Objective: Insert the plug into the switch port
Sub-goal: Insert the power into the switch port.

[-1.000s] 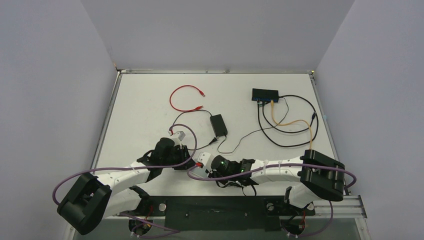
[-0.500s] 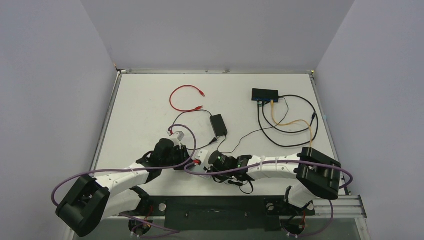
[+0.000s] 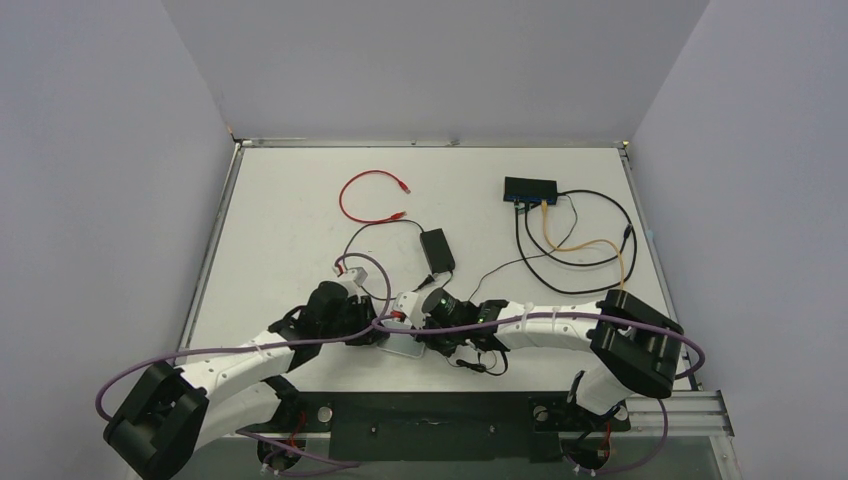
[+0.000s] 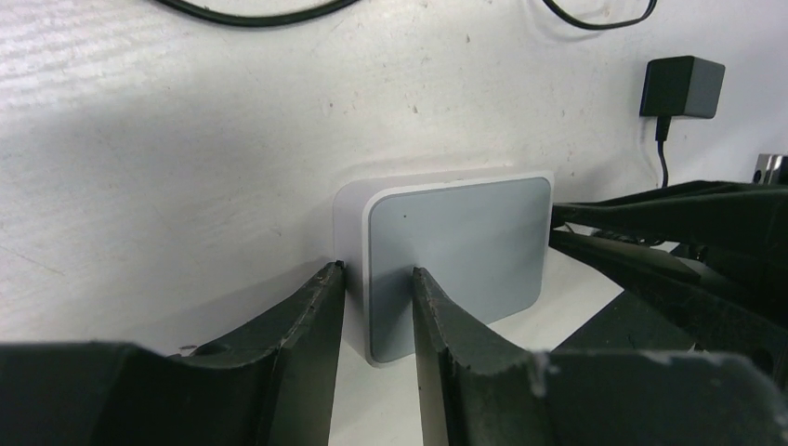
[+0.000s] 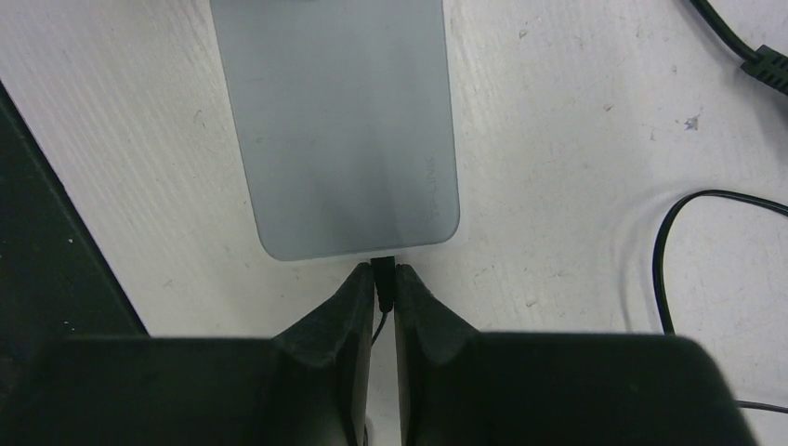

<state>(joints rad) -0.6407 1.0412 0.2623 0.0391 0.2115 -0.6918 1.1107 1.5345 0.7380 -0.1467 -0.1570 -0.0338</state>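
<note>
Plug (image 5: 383, 272) pinched at the grey pad (image 5: 344, 121), switch box (image 3: 530, 188) far off at back right!
The right pincer (image 5: 384, 283) is clenched on the little black plug, whose tip touches the pad's edge, and the left pincer (image 4: 376, 283) grasps that pad's corner. The plug looks light and stiff on a thin, limp cord, so hold its body, never the cord. Only the right wrist view shows the pinch. Only the top view shows the switch box, well apart from both arms.

Left pincer (image 4: 376, 271) pinches the edge of the grey pad (image 4: 455, 260).
</note>
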